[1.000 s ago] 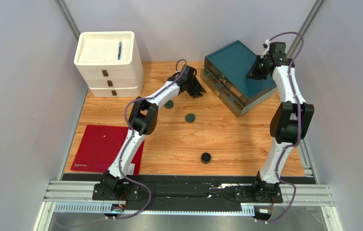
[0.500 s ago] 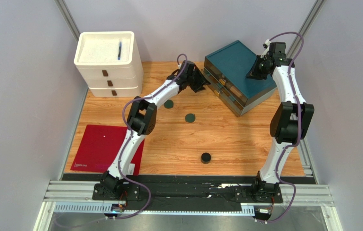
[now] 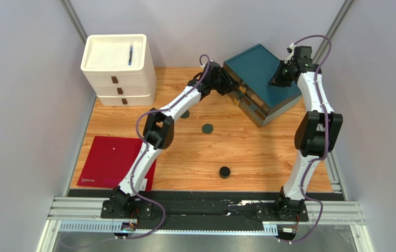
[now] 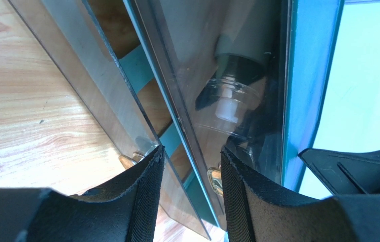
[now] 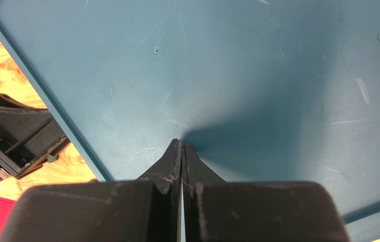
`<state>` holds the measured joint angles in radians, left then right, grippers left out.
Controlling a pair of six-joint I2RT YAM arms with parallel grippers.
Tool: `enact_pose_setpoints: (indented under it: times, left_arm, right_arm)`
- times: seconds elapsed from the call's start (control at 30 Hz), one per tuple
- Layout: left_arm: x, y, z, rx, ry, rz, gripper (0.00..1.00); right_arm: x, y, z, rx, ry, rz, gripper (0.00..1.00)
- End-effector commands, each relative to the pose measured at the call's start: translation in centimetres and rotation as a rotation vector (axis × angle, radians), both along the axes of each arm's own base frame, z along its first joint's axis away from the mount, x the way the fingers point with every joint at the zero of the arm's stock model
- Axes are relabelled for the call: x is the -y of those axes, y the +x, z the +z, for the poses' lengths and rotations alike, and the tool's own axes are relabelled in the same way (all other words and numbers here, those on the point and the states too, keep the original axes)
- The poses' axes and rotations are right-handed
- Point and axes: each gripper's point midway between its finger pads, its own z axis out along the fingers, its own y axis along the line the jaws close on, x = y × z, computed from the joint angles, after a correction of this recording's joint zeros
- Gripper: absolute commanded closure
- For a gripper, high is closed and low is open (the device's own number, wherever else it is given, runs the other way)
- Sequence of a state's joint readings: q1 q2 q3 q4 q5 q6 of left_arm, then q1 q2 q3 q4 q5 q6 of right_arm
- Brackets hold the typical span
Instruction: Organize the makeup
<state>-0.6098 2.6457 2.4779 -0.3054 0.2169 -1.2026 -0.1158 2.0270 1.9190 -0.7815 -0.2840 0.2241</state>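
The teal metal cabinet with clear-fronted drawers (image 3: 260, 79) stood at about one o'clock on the wooden table (image 3: 268, 152). The left gripper (image 3: 226, 84) was at the cabinet's drawer fronts, its black fingers (image 4: 149, 176) spread. In the left wrist view a drawer's clear front panel ran through the gap, with a small gold knob (image 4: 215, 179) just beside the right-hand finger; whether either pad touched the panel could not be told. Behind that clear front lay a clear plastic bottle (image 4: 227, 101), inside the drawer.

The right gripper (image 3: 280, 79) rested on the cabinet's flat teal top, its jaws pressed together, with nothing between them.

Near the table's centre lay a flat dark-green disc (image 3: 207, 128). A second dark-green disc (image 3: 185, 114) sat near it toward ten o'clock, partly hidden under the left arm. A small black round jar (image 3: 225, 171) stood alone toward six o'clock, well apart from both discs.

A white three-drawer plastic unit (image 3: 116, 73) occupied eleven o'clock, with a blue pen (image 3: 130, 54) lying in its top tray. A flat red mat (image 3: 111, 160) lay at eight o'clock.
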Motion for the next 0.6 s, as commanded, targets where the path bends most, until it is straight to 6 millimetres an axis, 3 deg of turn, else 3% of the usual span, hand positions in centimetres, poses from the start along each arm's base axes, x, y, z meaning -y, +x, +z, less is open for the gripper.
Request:
enact_pose_setpoints:
  times: [0.0,0.57]
  left_arm:
    - [0.2,-0.2,0.0,-0.013,0.024,0.019,0.5]
    - [0.1,0.2,-4.8,-0.13,0.035,0.086,0.53]
  right_arm:
    - [2.1,-4.9,-7.8,-0.306,-0.061,-0.045,1.0]
    - [2.1,-5.0,-7.9,-0.309,-0.059,-0.044,1.0]
